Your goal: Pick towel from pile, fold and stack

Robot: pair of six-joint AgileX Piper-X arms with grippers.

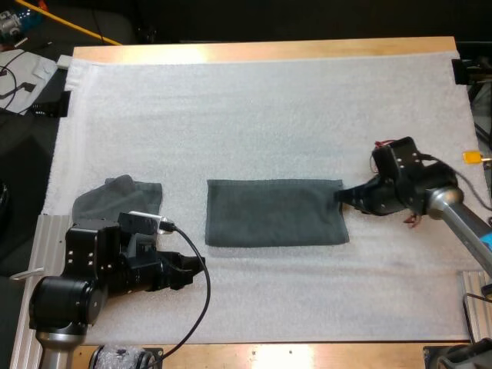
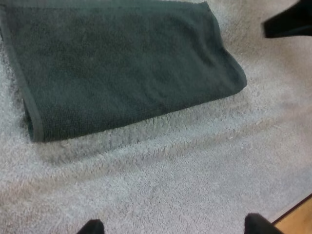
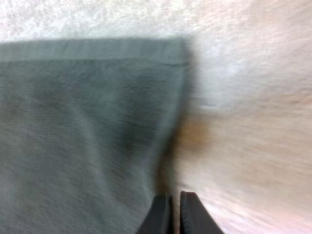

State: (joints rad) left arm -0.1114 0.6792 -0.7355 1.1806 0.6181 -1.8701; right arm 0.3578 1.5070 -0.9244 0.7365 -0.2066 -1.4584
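On the white mat (image 1: 269,108), a folded towel (image 1: 275,211) lies flat in the middle. A crumpled towel (image 1: 123,196) sits off to its left. The left gripper (image 1: 192,269) is near the crumpled towel, fingers wide apart, holding nothing. The right gripper (image 1: 344,196) is at the folded towel's right edge, fingers closed together

table (image 1: 261,51), white mat (image 1: 261,115), folded towel (image 1: 275,212), crumpled towel (image 1: 115,198)

A robotics lab: white mat (image 1: 269,115) on a wooden table (image 1: 261,51), loose cables (image 1: 69,27) beyond it.
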